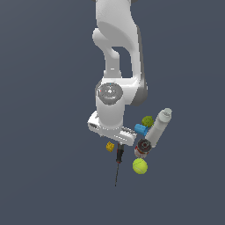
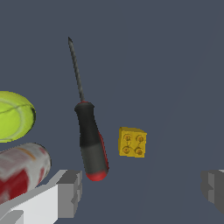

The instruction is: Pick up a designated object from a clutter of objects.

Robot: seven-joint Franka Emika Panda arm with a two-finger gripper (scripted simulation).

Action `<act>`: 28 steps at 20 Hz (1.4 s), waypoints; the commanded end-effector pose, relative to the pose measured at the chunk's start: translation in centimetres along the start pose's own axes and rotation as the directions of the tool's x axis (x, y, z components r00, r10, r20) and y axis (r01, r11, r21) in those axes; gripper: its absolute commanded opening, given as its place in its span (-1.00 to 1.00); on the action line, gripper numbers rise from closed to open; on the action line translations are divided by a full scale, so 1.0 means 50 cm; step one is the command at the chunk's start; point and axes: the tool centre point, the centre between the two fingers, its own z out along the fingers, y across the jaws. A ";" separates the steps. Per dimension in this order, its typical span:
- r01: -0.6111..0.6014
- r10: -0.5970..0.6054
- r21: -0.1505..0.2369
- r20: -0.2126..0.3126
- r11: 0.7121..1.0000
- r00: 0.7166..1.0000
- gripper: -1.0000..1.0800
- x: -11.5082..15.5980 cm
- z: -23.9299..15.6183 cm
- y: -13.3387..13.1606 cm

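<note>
The small yellow-orange studded brick (image 2: 132,142) lies on the dark floor, studs toward the wrist camera, beside the red-and-black screwdriver (image 2: 89,140). In the exterior view the brick (image 1: 110,146) sits just below the arm's hand, at the exterior view's left of the screwdriver (image 1: 118,159). My gripper (image 2: 142,190) is open and empty above the brick; one grey finger (image 2: 70,192) and the other finger (image 2: 214,188) stand wide apart. The fingers are hidden behind the hand in the exterior view.
A yellow-green tennis ball (image 1: 140,166) (image 2: 13,116) and a dark round can (image 1: 142,147) (image 2: 19,168) lie close to the screwdriver. A blue cylinder (image 1: 141,129), a green ball (image 1: 147,121) and a white bottle (image 1: 159,126) lie further to the exterior view's right.
</note>
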 end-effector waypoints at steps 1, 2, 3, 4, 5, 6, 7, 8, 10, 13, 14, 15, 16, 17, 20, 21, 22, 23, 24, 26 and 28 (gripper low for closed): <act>-0.039 0.039 -0.001 -0.003 0.999 0.999 0.92 0.006 0.033 0.004; -0.050 0.050 -0.002 -0.003 0.999 0.999 0.92 0.007 0.044 0.006; -0.060 0.060 -0.002 -0.004 0.998 0.998 0.92 0.008 0.053 0.008; -0.069 0.069 -0.002 -0.004 0.998 0.998 0.92 0.009 0.061 0.009; -0.077 0.077 -0.003 -0.004 0.997 0.997 0.92 0.009 0.068 0.010; -0.083 0.083 -0.003 -0.004 0.997 0.997 0.92 0.010 0.073 0.011; -0.088 0.088 -0.003 -0.005 0.996 0.996 0.92 0.010 0.078 0.012; -0.091 0.091 -0.004 -0.005 0.996 0.996 0.92 0.010 0.081 0.013; -0.094 0.094 -0.004 -0.005 0.996 0.996 0.92 0.011 0.083 0.013; -0.090 0.090 -0.004 -0.003 0.996 0.996 0.92 0.009 0.084 0.013; -0.090 0.090 -0.004 -0.003 0.996 0.996 0.92 0.009 0.087 0.013; -0.090 0.090 -0.004 -0.004 0.996 0.996 0.92 0.009 0.092 0.013; -0.090 0.090 -0.004 -0.004 0.996 0.996 0.92 0.009 0.098 0.013; -0.091 0.091 -0.004 -0.004 0.996 0.996 0.92 0.009 0.105 0.013; -0.092 0.092 -0.004 -0.004 0.996 0.996 0.92 0.008 0.135 0.014; -0.092 0.092 -0.004 -0.004 0.996 0.996 0.92 0.008 0.146 0.014; -0.093 0.093 -0.004 -0.005 0.996 0.996 0.92 0.008 0.156 0.014; -0.093 0.093 -0.004 -0.005 0.996 0.996 0.92 0.008 0.164 0.015; -0.093 0.093 -0.004 -0.005 0.996 0.996 0.92 0.008 0.170 0.014; -0.094 0.094 -0.004 -0.005 0.996 0.996 0.92 0.009 0.179 0.014; -0.094 0.094 -0.004 -0.005 0.996 0.996 0.92 0.010 0.183 0.014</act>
